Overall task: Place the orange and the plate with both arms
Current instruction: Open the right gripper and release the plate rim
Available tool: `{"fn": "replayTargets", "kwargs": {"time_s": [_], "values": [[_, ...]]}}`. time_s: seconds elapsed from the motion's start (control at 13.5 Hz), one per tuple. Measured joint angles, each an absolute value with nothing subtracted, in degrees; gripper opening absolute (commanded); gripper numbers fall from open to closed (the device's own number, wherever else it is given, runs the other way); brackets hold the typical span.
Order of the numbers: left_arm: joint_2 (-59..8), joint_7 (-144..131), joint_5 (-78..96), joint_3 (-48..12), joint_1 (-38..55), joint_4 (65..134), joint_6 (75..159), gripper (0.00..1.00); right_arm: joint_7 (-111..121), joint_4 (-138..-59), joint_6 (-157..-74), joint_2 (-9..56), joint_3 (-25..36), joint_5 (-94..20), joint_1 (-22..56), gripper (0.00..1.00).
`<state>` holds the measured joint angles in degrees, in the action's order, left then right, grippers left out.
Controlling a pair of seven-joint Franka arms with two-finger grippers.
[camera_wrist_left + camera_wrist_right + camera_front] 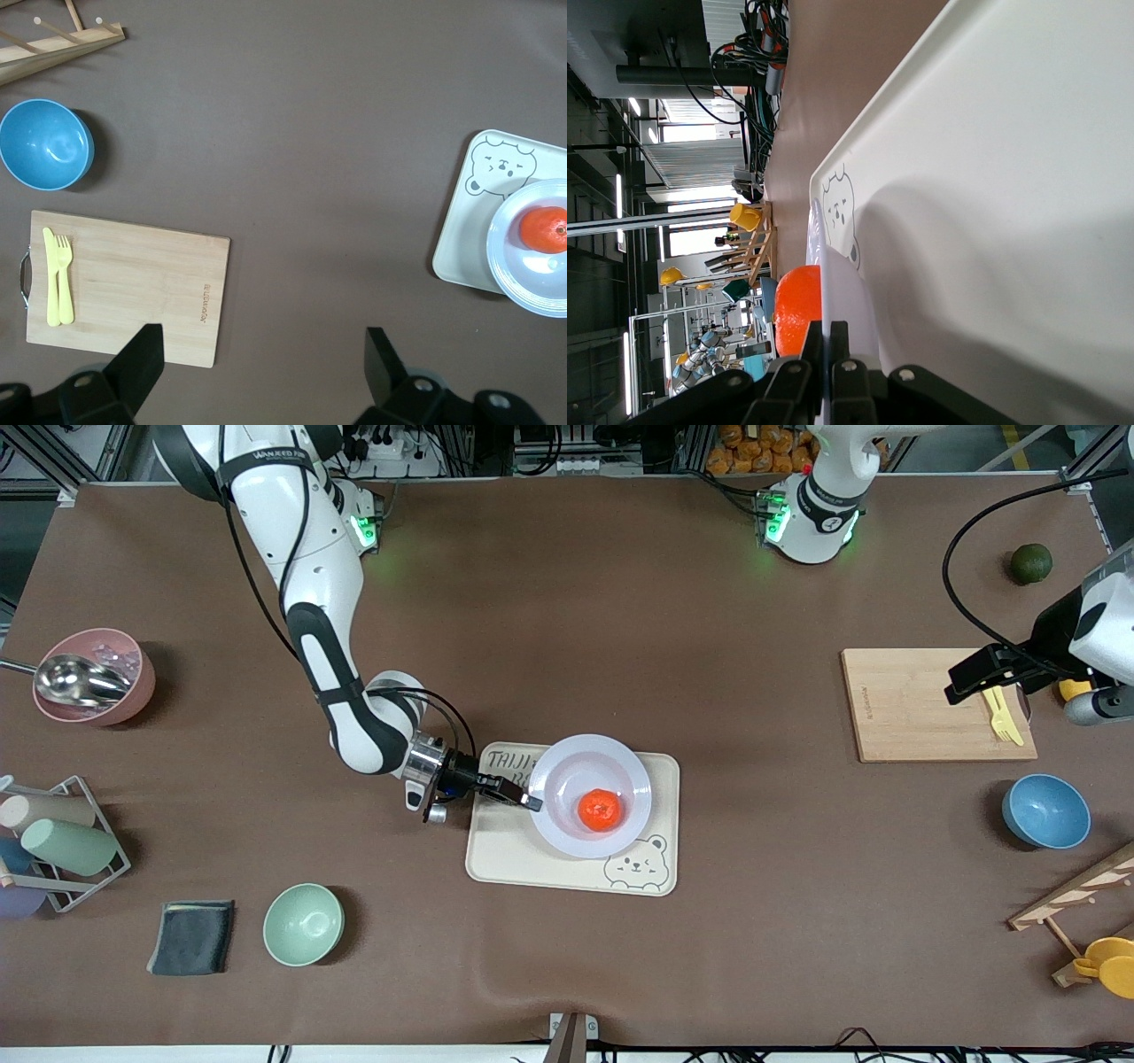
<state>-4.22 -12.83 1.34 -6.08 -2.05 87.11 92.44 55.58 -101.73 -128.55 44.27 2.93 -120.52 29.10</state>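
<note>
The pale lavender-white plate (567, 771) rests on the cream bear tray (660, 771) in the middle of the table. The orange (601, 810) lies in the plate's sunken centre. My right gripper (529, 801) is shut on the plate's rim on the side toward the right arm's end. In the right wrist view the fingers (833, 341) pinch the thin rim (822, 266), with the orange (799, 305) just past it. My left gripper (263, 354) is open and empty, up over the wooden cutting board (921, 704). Plate (509, 257) and orange (545, 228) show in the left wrist view.
A yellow fork (1003, 714) lies on the cutting board. A blue bowl (1045, 811) and a wooden rack (1076, 895) are near the left arm's end. A dark green fruit (1031, 563) lies near the left arm's base. A green bowl (303, 924), grey cloth (191, 936), cup rack (62, 841) and pink bowl (93, 676) are at the right arm's end.
</note>
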Motion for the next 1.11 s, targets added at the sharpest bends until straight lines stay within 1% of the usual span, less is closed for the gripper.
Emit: {"fn": "replayTargets", "kwargs": {"time_s": [0.3, 0.37, 0.45, 0.52, 0.59, 0.74, 0.82, 1.11], "values": [[-4.27, -12.83, 1.34, -6.10, -2.05, 87.11, 92.44, 1.00, 56.77, -101.73, -128.86, 44.60, 3.06, -120.52, 28.90, 0.00], [-4.27, -12.84, 1.34, -6.10, -2.05, 87.11, 92.44, 1.00, 57.29, -101.73, -128.86, 44.89, 3.13, -120.45, 28.67, 0.02], [-4.28, -12.84, 1.34, -6.10, -2.05, 87.12, 92.44, 1.00, 57.87, -101.72, -128.84, 45.19, 3.16, -120.39, 28.28, 0.18], [-4.30, -12.84, 1.34, -6.11, -2.05, 87.12, 92.50, 1.00, 58.13, -101.71, -128.74, 45.41, 3.16, -120.35, 27.93, 0.22], [-4.31, -12.84, 1.34, -6.11, -2.05, 87.12, 92.55, 1.00, 58.19, -101.68, -128.72, 45.47, 3.16, -120.33, 27.73, 0.44], [-4.31, -12.84, 1.34, -6.11, -2.05, 87.12, 92.57, 1.00, 58.24, -101.54, -128.72, 45.47, 3.13, -120.20, 27.71, 0.43], [-4.32, -12.84, 1.34, -6.11, -2.05, 87.12, 92.58, 1.00, 58.31, -101.44, -128.72, 45.47, 3.12, -119.82, 27.71, 0.40], [-4.34, -12.84, 1.34, -6.16, -2.05, 87.12, 92.63, 1.00, 57.43, -100.76, -128.75, 45.47, 3.19, -116.36, 27.68, 0.38]]}}
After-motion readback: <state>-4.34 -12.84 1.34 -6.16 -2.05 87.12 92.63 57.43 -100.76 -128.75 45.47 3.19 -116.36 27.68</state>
